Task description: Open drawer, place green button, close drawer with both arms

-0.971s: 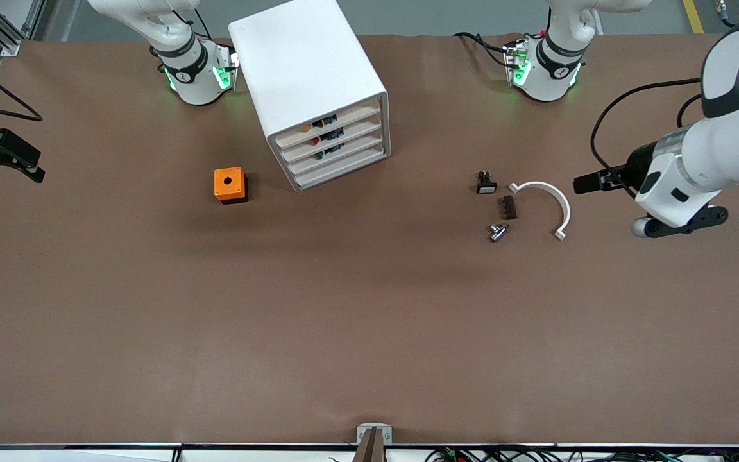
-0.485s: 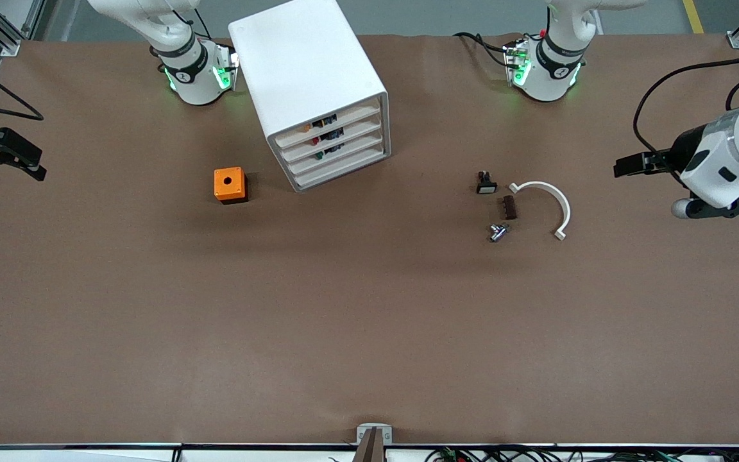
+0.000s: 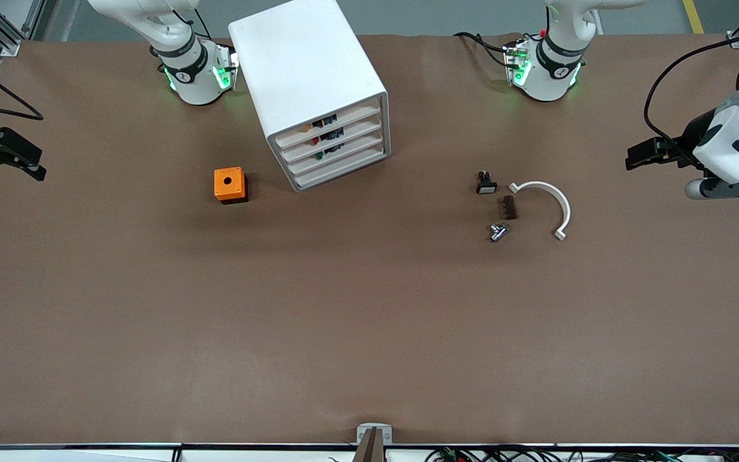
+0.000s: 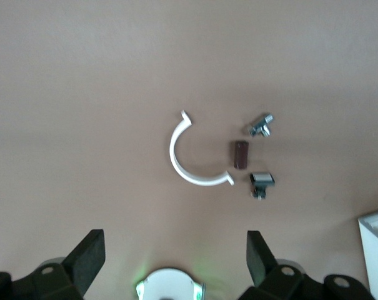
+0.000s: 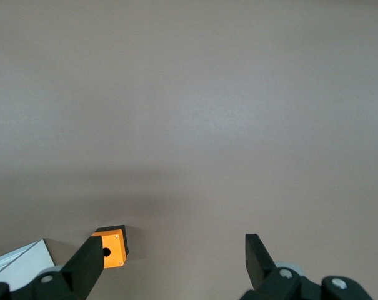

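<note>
Only the front view shows the cabinet (image 3: 318, 96) drawers shut

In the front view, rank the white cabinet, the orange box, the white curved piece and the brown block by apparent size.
1. white cabinet
2. white curved piece, by its span, though thin
3. orange box, close to the curved piece in extent
4. brown block

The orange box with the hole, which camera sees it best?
The front view shows the orange box best: all of it sits in plain sight on the table, hole up, beside the white cabinet. The right wrist view catches it partly hidden by a jaw. The left wrist view does not show it.
</note>
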Action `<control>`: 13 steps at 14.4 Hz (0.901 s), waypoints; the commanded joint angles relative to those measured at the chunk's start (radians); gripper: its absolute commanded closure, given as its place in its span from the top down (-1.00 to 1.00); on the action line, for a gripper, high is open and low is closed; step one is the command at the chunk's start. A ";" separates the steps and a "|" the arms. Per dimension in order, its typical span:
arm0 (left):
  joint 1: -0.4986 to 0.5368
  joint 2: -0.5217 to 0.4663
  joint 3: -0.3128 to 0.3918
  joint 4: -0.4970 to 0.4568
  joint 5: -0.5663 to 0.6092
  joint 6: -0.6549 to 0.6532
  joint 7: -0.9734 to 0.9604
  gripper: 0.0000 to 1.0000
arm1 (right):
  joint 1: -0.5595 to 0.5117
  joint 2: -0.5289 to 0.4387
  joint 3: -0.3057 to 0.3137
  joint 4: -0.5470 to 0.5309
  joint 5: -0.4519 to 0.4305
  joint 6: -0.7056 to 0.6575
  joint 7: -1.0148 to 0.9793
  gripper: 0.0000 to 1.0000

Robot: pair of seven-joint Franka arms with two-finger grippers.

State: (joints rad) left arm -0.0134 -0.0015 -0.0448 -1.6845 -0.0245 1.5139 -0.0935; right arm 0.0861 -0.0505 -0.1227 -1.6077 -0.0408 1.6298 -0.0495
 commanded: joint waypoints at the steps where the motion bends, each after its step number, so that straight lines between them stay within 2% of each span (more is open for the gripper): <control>1: 0.013 -0.034 -0.015 -0.024 0.028 0.046 0.021 1.00 | -0.006 0.001 0.003 0.018 0.006 -0.021 -0.013 1.00; 7: 0.030 -0.052 -0.009 0.045 0.026 -0.007 0.044 1.00 | -0.006 0.003 0.005 0.018 0.013 -0.013 -0.003 1.00; 13: 0.024 -0.052 -0.018 0.063 0.025 -0.021 0.040 1.00 | -0.011 0.003 0.000 0.020 0.018 -0.014 -0.015 1.00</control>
State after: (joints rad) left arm 0.0056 -0.0511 -0.0522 -1.6455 -0.0185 1.5126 -0.0660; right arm 0.0862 -0.0505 -0.1229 -1.6068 -0.0406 1.6287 -0.0495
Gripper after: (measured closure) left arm 0.000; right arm 0.000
